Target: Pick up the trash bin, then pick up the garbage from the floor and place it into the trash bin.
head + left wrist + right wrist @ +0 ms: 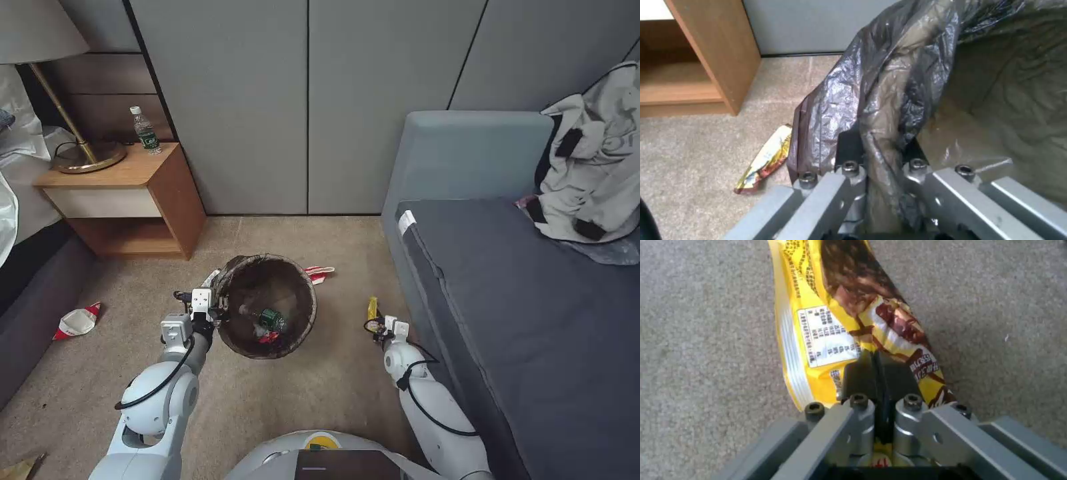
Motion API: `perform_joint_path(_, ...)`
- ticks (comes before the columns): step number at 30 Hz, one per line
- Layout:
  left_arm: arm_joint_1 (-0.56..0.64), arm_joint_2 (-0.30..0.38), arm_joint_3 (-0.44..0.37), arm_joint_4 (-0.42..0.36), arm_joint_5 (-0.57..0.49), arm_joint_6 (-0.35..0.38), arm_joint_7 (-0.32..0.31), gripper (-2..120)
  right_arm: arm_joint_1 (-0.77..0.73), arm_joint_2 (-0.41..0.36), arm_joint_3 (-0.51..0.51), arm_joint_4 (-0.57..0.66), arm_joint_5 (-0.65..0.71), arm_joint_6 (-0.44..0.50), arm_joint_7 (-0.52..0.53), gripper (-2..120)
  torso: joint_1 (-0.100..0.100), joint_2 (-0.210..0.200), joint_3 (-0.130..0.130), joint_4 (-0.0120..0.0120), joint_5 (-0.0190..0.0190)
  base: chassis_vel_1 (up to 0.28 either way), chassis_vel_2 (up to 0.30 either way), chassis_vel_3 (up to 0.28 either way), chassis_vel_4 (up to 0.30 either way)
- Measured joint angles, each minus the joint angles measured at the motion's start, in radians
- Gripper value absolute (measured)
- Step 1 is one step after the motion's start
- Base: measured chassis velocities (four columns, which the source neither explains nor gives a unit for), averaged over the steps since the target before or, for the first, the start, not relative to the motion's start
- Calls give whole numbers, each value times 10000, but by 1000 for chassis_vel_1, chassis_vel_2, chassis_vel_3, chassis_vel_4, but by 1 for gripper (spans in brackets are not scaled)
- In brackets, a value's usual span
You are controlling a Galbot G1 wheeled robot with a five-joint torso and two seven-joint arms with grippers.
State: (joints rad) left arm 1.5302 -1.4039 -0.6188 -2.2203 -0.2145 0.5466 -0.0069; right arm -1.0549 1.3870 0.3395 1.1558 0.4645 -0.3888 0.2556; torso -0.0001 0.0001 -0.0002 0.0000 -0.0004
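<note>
The trash bin (267, 307), lined with a crinkly dark bag, sits over the carpet in the middle of the head view, holding a green-labelled bottle (270, 319) and red scraps. My left gripper (217, 308) is shut on the bin's bagged rim (882, 133). To the right, beside the sofa, my right gripper (375, 324) is shut on a yellow snack wrapper (849, 316), pinched at its near end (373, 308). Another yellow wrapper (766, 156) lies on the floor next to the bin. A crushed red-and-white cup (319, 273) lies behind the bin and another (78, 321) at far left.
A wooden nightstand (127, 200) with a lamp and a bottle (145, 131) stands at back left, beside a bed edge. A grey sofa (520, 300) with a heap of clothes (593, 167) lines the right. Grey cabinet doors close the back.
</note>
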Motion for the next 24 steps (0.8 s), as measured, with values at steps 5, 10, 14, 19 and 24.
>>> perform_joint_path(5, 0, 27, -7, 0, -15, 0, 4, 3, -34, -8, -1, 3, -11, 16, 0, 0, 0, 0, 0, 1, 2, 0, 0, 0, 0)
perform_joint_path(10, -1, 74, -20, -16, -41, 0, 10, 3, -204, -46, 9, 293, -109, 137, 24, 0, 1, -1, 2, 2, 6, 0, 0, 0, 0)
perform_joint_path(14, -1, 94, -40, -25, -62, -3, 15, 3, -469, -120, 29, 849, -301, 260, 44, 0, 1, -1, 3, -2, 6, 0, 0, 0, 0)
perform_joint_path(19, -1, 97, -48, -40, -74, -11, 32, 3, -1278, -175, 312, 2383, -1024, 382, -159, 0, 1, -2, 3, 1, 5, 0, 0, 0, 0)
perform_joint_path(24, -4, 92, -48, -40, -76, -22, 54, 3, -1932, -178, 520, 3605, -1317, 305, -306, 0, 1, -2, 2, -2, 4, 0, 0, 0, 0)
